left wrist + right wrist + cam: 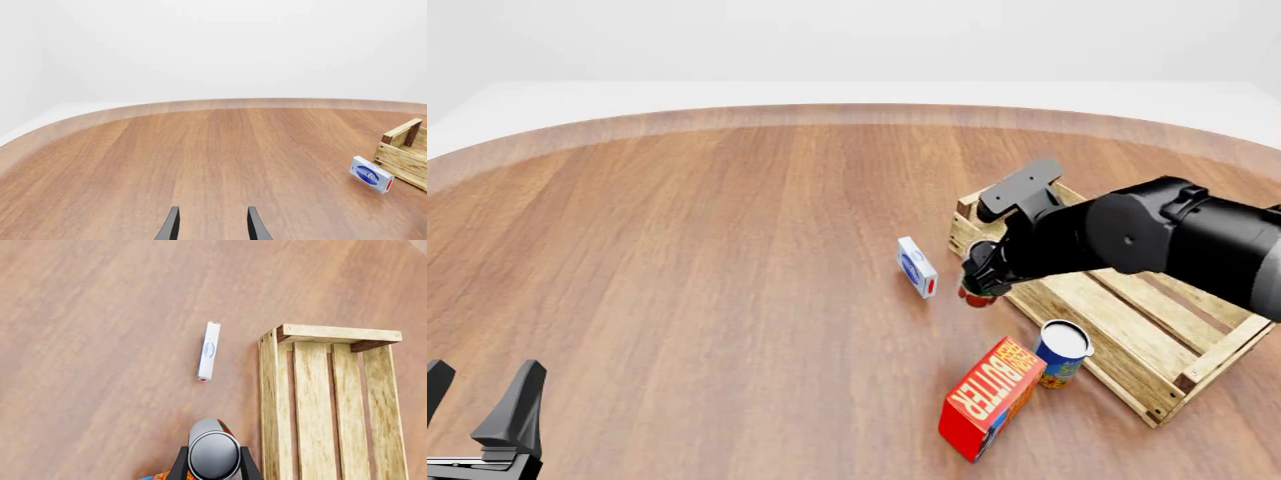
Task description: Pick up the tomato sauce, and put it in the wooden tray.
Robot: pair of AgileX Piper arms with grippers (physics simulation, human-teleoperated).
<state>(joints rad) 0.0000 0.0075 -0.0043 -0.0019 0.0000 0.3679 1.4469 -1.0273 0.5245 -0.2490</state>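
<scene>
Round wood table (694, 250), curved far edge running across the back, white surround beyond it. Wide bare stretch of tabletop on the left half and toward the far rim; all objects bunch on the right side.

Wooden tray (1134, 320) sits right of centre, angled, long side running toward the near right. Its near-left long wall is the edge closest to the action. In the right wrist view the tray's (333, 405) slatted floor shows nothing lying on it in the part visible.

Small blue-and-white box (917, 267) stands on its narrow edge just left of the tray's far-left corner, apart from it. Red butter box (990, 398) stands tilted nearer the front, with a blue-labelled can (1062, 352) just beside it, close to the tray's near-left wall.

Right gripper (213, 462) is outside the tray, just beside its left wall, between the blue-and-white box and the butter box. Fingers (181, 465) sit tight on either side of the tomato sauce (213, 452), clamped on the can; silver top faces the wrist camera. In the front view the can (976, 294) peeks out under the black arm; can't tell whether it's off the table.

Left gripper (478, 400) is at the near-left corner, well apart from everything, fingers (169, 225) spread apart, nothing between them.
</scene>
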